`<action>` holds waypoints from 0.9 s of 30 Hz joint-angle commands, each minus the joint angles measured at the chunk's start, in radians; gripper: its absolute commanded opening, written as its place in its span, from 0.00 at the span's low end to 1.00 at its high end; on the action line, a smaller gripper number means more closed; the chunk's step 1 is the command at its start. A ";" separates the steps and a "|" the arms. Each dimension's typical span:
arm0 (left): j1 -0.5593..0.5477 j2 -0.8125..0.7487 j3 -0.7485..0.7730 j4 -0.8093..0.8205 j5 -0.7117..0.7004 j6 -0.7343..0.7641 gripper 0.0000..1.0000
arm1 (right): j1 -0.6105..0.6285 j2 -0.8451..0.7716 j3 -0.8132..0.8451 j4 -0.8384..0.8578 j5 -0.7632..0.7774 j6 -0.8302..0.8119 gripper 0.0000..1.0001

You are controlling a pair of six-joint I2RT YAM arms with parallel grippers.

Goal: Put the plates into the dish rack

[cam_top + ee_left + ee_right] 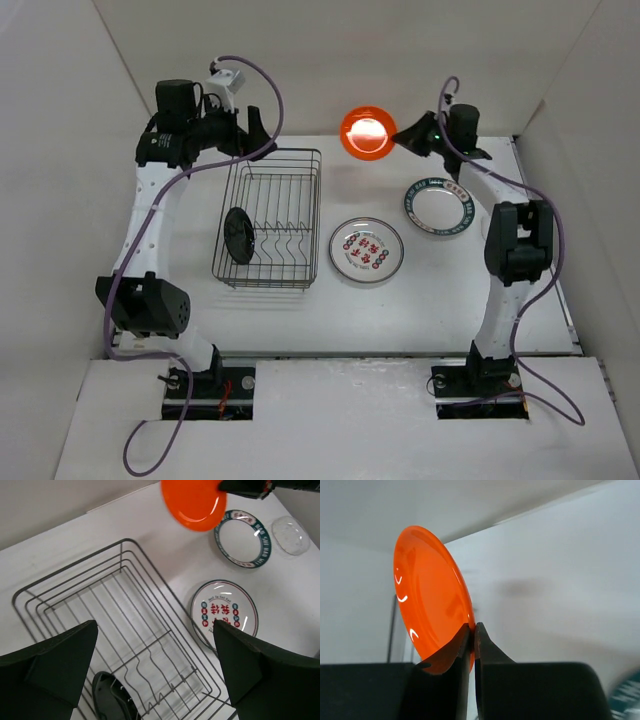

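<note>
your right gripper (pixel 472 630) clamps the small glossy orange round plate (pixel 367 132) by its rim, tilted, past the dark wire dish rack's (pixel 280 152) far right corner | your left gripper (pixel 155 627) spread wide, empty, above the rack | red-black marks on the silver-rimmed white plate (pixel 366 250): unreadable

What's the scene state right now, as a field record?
left jaws: open, near dark wire dish rack
right jaws: shut on small orange round plate, lifted
in rack: small black round plate, on edge
on table: green-rimmed white plate; silver-rimmed white plate with red-black marks; clear glass plate
</note>
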 commanded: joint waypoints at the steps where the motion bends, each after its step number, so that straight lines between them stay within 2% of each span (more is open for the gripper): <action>1: -0.071 0.020 0.040 0.019 0.061 0.024 1.00 | 0.149 -0.166 -0.025 0.181 -0.080 -0.112 0.00; 7: -0.094 0.042 0.004 0.055 -0.050 0.015 1.00 | 0.275 -0.261 -0.095 0.244 -0.069 -0.144 0.00; 10: -0.094 0.042 -0.015 0.065 -0.036 0.015 1.00 | 0.335 -0.274 -0.105 0.253 -0.069 -0.164 0.00; 12: -0.094 0.042 -0.024 0.075 -0.025 0.004 0.99 | 0.368 -0.274 -0.105 0.282 -0.125 -0.164 0.00; 15: -0.094 0.033 -0.036 0.095 0.011 -0.007 0.89 | 0.399 -0.274 -0.105 0.282 -0.115 -0.164 0.00; 16: -0.094 0.033 -0.036 0.095 0.011 -0.007 0.89 | 0.399 -0.274 -0.105 0.282 -0.115 -0.164 0.00; 17: -0.094 0.022 -0.045 0.104 0.025 -0.007 0.82 | 0.399 -0.274 -0.105 0.282 -0.115 -0.164 0.00; 19: -0.094 0.008 -0.045 0.105 0.040 -0.016 0.77 | 0.408 -0.274 -0.105 0.282 -0.115 -0.164 0.00; 21: -0.094 -0.005 -0.058 0.118 0.056 -0.016 0.61 | 0.408 -0.274 -0.105 0.282 -0.125 -0.155 0.00; 22: -0.094 -0.018 -0.070 0.118 0.056 -0.030 0.46 | 0.408 -0.274 -0.105 0.291 -0.125 -0.155 0.00; 25: -0.094 -0.018 -0.070 0.118 0.065 -0.030 0.26 | 0.430 -0.274 -0.105 0.310 -0.125 -0.144 0.00; 26: -0.094 -0.018 -0.070 0.118 0.065 -0.030 0.04 | 0.430 -0.274 -0.105 0.319 -0.125 -0.144 0.00; 27: -0.094 -0.018 -0.070 0.106 0.065 -0.030 0.00 | 0.430 -0.274 -0.105 0.319 -0.125 -0.144 0.00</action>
